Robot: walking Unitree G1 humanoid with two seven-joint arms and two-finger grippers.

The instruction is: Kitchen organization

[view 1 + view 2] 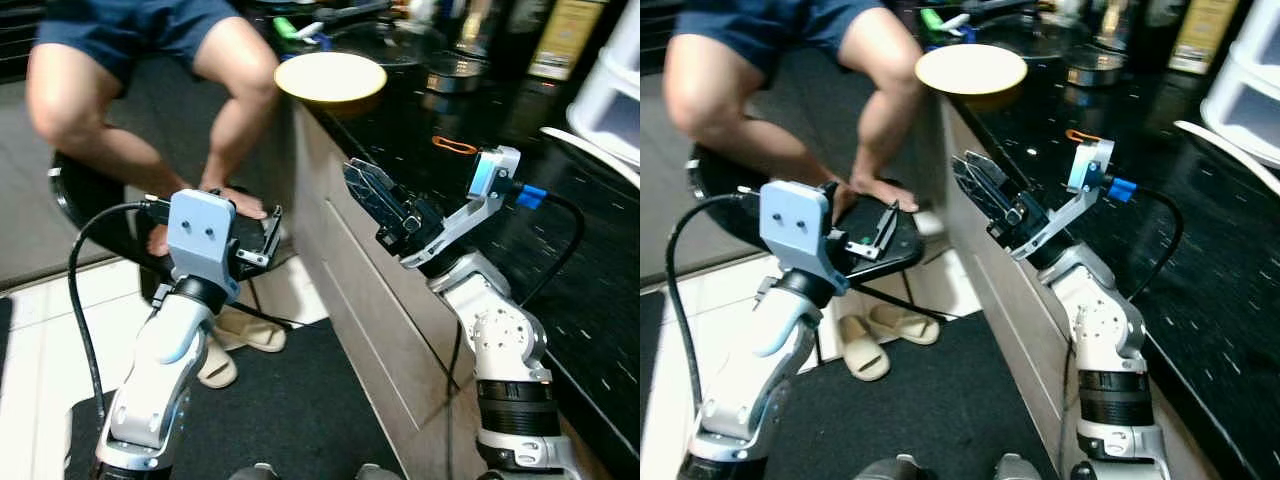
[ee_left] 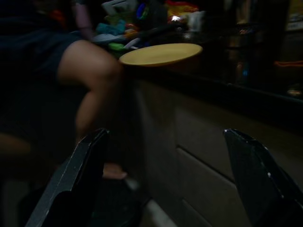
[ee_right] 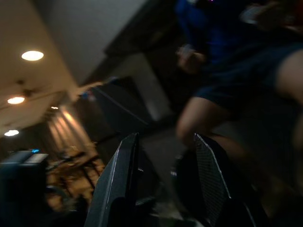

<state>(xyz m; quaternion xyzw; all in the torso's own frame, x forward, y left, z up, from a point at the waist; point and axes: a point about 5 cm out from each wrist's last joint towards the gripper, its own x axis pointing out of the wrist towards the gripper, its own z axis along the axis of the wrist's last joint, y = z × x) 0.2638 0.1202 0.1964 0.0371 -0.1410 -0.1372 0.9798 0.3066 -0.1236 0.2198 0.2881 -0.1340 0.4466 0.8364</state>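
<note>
**Nothing picked up yet at the counter**

The yellow plate (image 1: 330, 78) lies on the black counter (image 1: 560, 250), at its corner, partly over the edge. The right gripper (image 1: 372, 192) is raised beside the counter edge, higher than the plate, fingers a little apart and holding nothing. The left gripper (image 2: 165, 179) is spread wide, empty, slightly higher than the counter (a person sits just beyond it). I judge the organizing is hardly begun.

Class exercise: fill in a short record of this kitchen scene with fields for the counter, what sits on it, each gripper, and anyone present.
Counter: black countertop
On counter: yellow plate at its near corner edge
Left gripper: open, empty, raised beside the counter
Right gripper: open, empty, raised over the counter edge
Person: seated, bare feet on the seat of a stool
Floor: slippers
</note>
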